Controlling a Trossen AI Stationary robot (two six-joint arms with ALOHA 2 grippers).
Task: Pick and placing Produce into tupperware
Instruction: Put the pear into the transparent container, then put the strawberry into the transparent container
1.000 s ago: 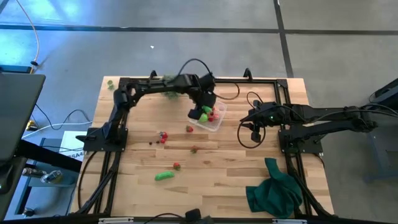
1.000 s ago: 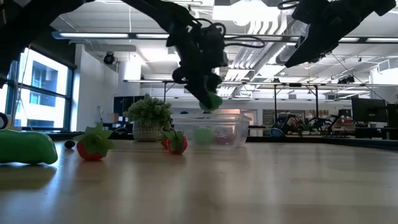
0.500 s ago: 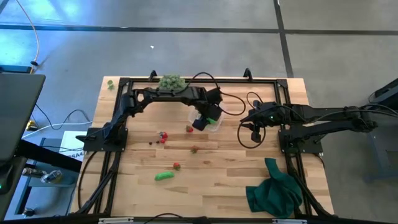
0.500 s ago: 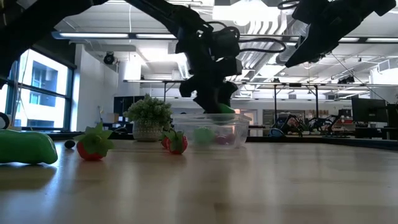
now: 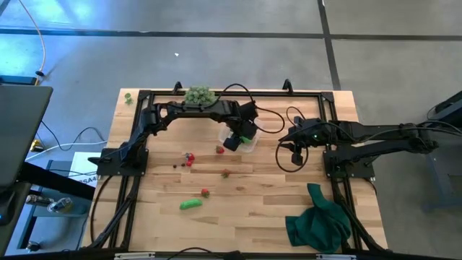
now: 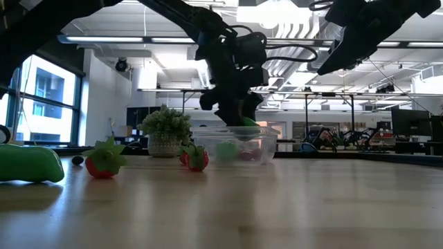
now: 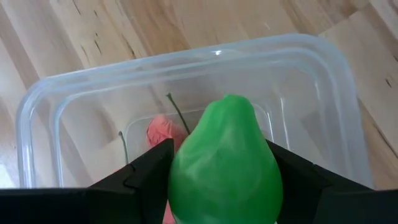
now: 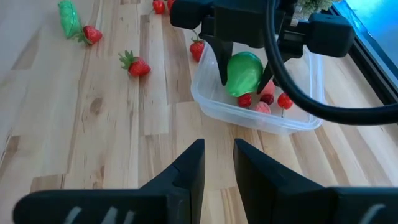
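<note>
My left gripper [image 5: 237, 137] hangs over the clear square tupperware [image 5: 253, 145], shut on a bright green pear-shaped produce piece [image 7: 224, 162]. The low view shows this piece [image 6: 250, 122] at the height of the tupperware's rim [image 6: 270, 131]. Red berries [image 8: 264, 102] lie on the tupperware's floor, one with a stem [image 7: 163, 130]. My right gripper [image 8: 217, 149] waits above the table, to the right of the tupperware, a little open, holding nothing. Strawberries [image 5: 220, 149] and a green oblong piece [image 5: 190, 204] lie on the wood. My left gripper pinches the green pear-shaped piece between its two fingers [image 7: 149, 171], one on each side of its wide part [image 7: 186, 180]. The fingers come from above, pointing down. The piece [image 8: 244, 71] is lifted over the tupperware's inside; whether its lower end touches the berries, I cannot tell.
A bushy green plant in a pale pot [image 5: 197, 94] sits by the table's far edge, behind the left arm. A dark green cloth [image 5: 317, 220] lies at the near right corner. More berries [image 5: 188, 159] and strawberries [image 5: 226, 172] are scattered left of and nearer than the tupperware.
My left gripper has carried the green piece a little toward the table's right and down, from above the tupperware to its rim height. Its arm has swung off the bushy plant, which now shows. For the last half second it has kept nearly still.
</note>
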